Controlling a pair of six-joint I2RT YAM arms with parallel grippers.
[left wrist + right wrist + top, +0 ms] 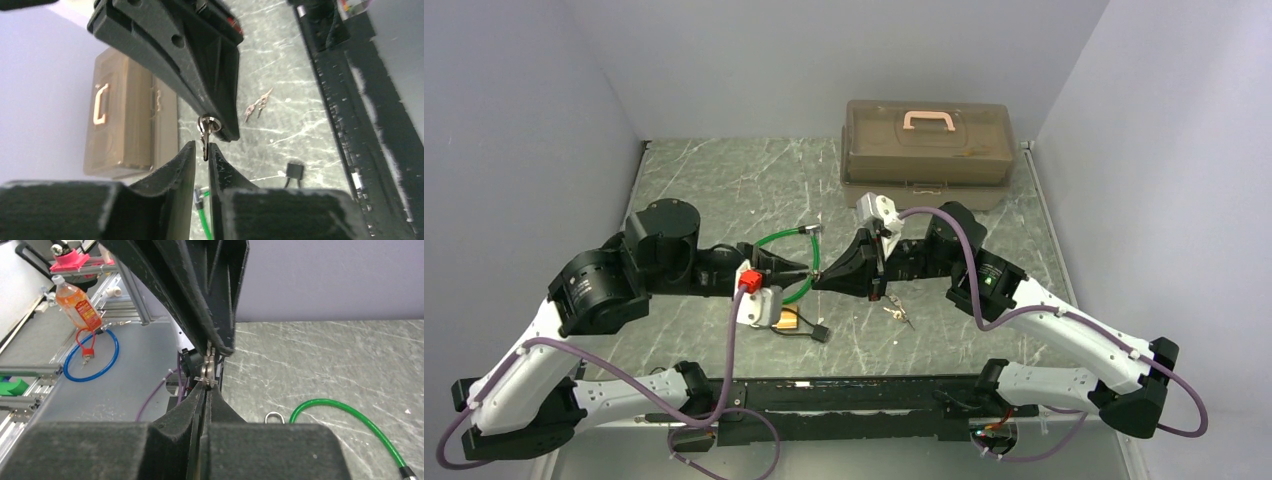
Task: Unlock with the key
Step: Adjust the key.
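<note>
The key [204, 139] is a tiny silver key held in mid-air over the middle of the table. My right gripper [206, 388] is shut on its head [209, 371]. The right gripper comes down from above in the left wrist view. The key's blade hangs between the tips of my left gripper [201, 148]. Those jaws stand a narrow gap apart, and the blade lies against one finger only. In the top view the two grippers meet tip to tip [812, 275]. The brass padlock [786, 320] lies on the table below the left wrist.
More small keys [894, 312] lie loose on the marble top. Beside the padlock rests a small black block [819, 334]. A green cable loop [786, 252] lies behind the grippers. A brown toolbox [927, 150] stands at the back. Grey walls close in left and right.
</note>
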